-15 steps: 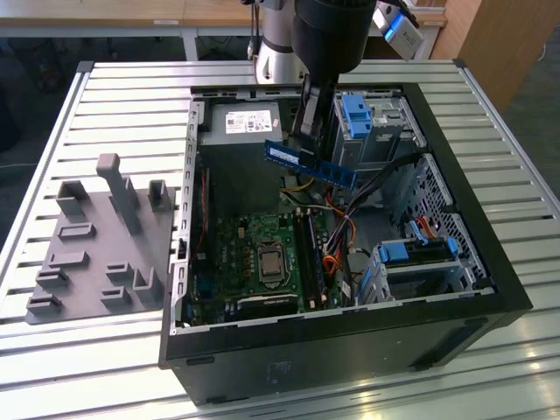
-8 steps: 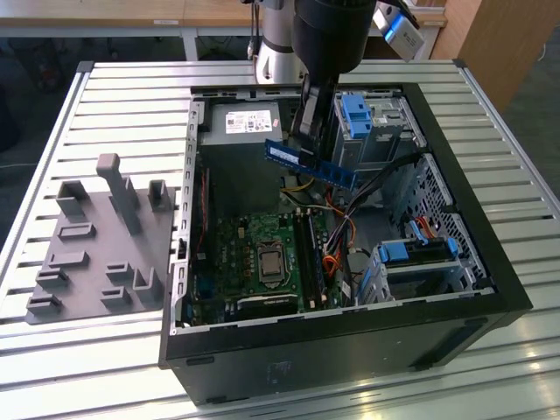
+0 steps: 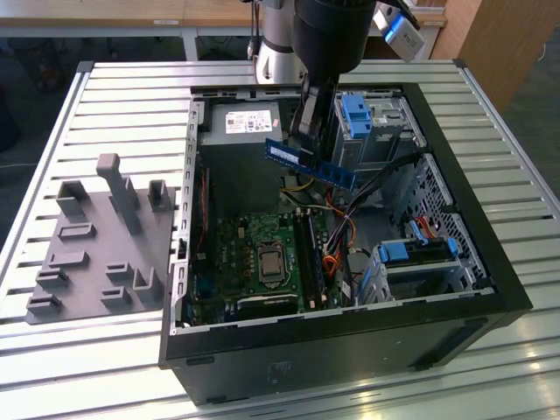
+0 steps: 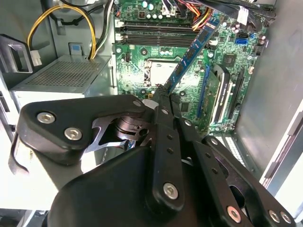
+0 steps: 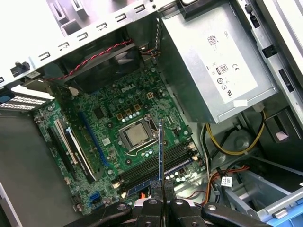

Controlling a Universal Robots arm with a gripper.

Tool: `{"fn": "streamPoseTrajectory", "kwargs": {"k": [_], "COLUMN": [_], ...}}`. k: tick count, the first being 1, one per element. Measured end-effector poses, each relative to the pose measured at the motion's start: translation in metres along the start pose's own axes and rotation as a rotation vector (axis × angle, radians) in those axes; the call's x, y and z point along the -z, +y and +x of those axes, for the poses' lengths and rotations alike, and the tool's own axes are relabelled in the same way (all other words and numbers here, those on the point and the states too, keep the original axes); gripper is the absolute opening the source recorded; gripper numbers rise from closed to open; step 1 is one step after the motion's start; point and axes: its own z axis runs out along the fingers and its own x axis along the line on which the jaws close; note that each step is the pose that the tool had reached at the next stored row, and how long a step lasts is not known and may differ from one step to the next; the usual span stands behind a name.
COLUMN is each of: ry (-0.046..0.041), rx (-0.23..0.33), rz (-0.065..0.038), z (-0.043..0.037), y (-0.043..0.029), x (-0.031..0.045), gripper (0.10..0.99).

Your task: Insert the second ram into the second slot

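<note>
Table: slatted aluminium work table (image 3: 52,131), carrying everything listed.
Fixture: grey moulded plastic holder plate with upright posts (image 3: 96,245), at the exterior view's left, well apart from the work.
Case: black tower computer case (image 3: 350,350), lying on its side, side panel off.
Power supply: silver metal box with white label (image 3: 241,127), at the far inner corner of the case.
Board: green motherboard (image 3: 254,262) on the case floor, with a processor in its socket.
Slots: black memory slots (image 4: 156,38), just beside the socket; whether one is already filled cannot be told.
Tool: black two-finger gripper (image 4: 163,92), closed tight on the middle of the stick and holding nothing else.
Item: second ram (image 3: 311,162), a thin long blue circuit-board stick with dark chips, held in the air above the board and touching no slot.
Cables: orange and black wire bundle (image 3: 337,232), near the slots.
Clips: chunky blue plastic drive-bay clips (image 3: 359,118), at the exterior view's right.
Risk: held by the middle, the stick could pivot in the pinch. A skewed descent could jam it against a slot wall or latch, or snag the cables.
Axis: in the exterior view the long axis runs left to right, with one end lower and pointing towards the drive bays. It lies across the line of the slots, not along it.
</note>
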Motion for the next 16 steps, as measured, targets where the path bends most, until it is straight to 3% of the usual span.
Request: {"fn": "streamPoseTrajectory", "kwargs": {"k": [16], "ry": [-0.0013], "rx": [-0.036], "rz": [0.001], "z": [0.0000], "y": [0.0000], "x": [0.0000], "gripper": [0.129]}}
